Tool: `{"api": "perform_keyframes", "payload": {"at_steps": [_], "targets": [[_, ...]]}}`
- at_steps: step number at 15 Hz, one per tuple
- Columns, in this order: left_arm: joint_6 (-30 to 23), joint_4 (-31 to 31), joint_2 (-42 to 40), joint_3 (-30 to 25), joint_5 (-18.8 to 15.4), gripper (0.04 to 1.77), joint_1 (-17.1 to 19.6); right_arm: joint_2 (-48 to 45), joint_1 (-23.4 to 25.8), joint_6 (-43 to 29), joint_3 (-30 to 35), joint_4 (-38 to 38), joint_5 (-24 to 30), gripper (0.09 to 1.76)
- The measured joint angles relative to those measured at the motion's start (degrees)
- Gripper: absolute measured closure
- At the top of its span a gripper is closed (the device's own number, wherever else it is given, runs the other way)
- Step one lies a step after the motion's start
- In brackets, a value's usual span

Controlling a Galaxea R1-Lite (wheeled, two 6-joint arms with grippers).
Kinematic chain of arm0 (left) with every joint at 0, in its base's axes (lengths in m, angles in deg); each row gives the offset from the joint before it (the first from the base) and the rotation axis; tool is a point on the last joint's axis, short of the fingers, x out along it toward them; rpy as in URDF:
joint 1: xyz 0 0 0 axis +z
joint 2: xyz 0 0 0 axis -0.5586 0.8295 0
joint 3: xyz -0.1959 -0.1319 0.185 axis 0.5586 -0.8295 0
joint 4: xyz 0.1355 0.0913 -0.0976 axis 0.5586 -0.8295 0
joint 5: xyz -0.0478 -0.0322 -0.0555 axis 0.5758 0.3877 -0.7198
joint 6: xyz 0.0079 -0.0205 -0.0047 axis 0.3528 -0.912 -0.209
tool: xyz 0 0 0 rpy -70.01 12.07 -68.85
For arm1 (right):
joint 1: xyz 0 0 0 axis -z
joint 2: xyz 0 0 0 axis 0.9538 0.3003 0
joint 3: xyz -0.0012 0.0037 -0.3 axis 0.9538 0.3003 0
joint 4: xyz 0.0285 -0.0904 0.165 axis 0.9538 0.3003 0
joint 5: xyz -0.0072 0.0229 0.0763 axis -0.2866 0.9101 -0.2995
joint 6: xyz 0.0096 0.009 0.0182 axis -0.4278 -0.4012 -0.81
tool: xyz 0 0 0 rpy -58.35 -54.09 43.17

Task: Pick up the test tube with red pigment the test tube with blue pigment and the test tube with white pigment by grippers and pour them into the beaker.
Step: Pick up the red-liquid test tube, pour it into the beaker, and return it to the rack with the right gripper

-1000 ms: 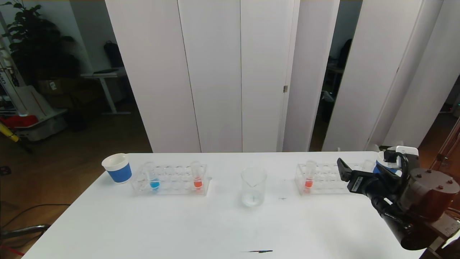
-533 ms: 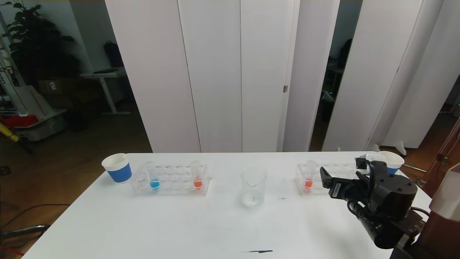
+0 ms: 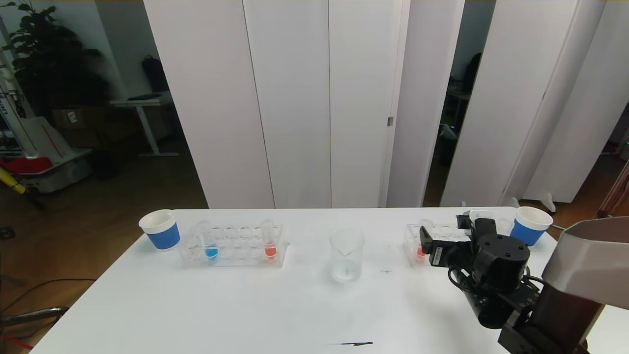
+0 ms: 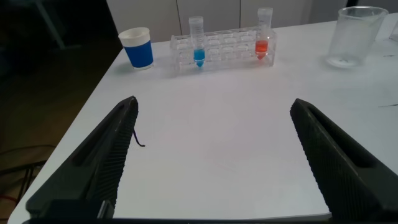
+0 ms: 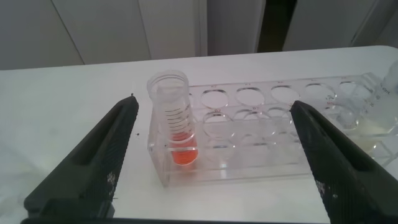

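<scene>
On table (image 3: 245, 305): two racks, two cups, one beaker (image 3: 347, 254); both pincers released, empty

Bright, even light; dim background

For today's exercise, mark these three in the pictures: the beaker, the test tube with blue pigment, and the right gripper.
beaker (image 3: 347, 255): head view, on its clear glass wall.
test tube with blue pigment (image 3: 211, 251): head view, on the blue liquid at its bottom.
right gripper (image 5: 221, 155): right wrist view, midway between its open fingertips.

Black right arm (image 3: 496, 275) with round joint housing, looped cables, dark ribbed fingers (image 5: 106, 162).
</scene>
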State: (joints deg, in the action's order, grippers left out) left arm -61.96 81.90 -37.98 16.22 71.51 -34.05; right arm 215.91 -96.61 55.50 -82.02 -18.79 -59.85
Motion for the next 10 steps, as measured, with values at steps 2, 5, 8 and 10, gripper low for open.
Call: {"api": "perform_keyframes", "payload": {"at_steps": [2, 5, 8, 10], "targets": [[0.0, 0.0, 0.0, 0.0, 0.0, 0.06, 0.0, 1.65, -0.83, 0.6, -2.13, 0.02, -0.61, 0.1], [0.0, 0.0, 0.0, 0.0, 0.0, 0.06, 0.0, 4.16, -1.35, 0.74, -5.3, 0.0, -0.67, 0.1], [0.0, 0.0, 0.0, 0.0, 0.0, 0.06, 0.0, 6.41, -1.05, 0.84, -7.73, 0.0, -0.66, 0.1], [0.0, 0.0, 0.0, 0.0, 0.0, 0.06, 0.0, 7.77, -0.79, 0.82, -9.05, 0.0, -0.5, 0.1]]}}
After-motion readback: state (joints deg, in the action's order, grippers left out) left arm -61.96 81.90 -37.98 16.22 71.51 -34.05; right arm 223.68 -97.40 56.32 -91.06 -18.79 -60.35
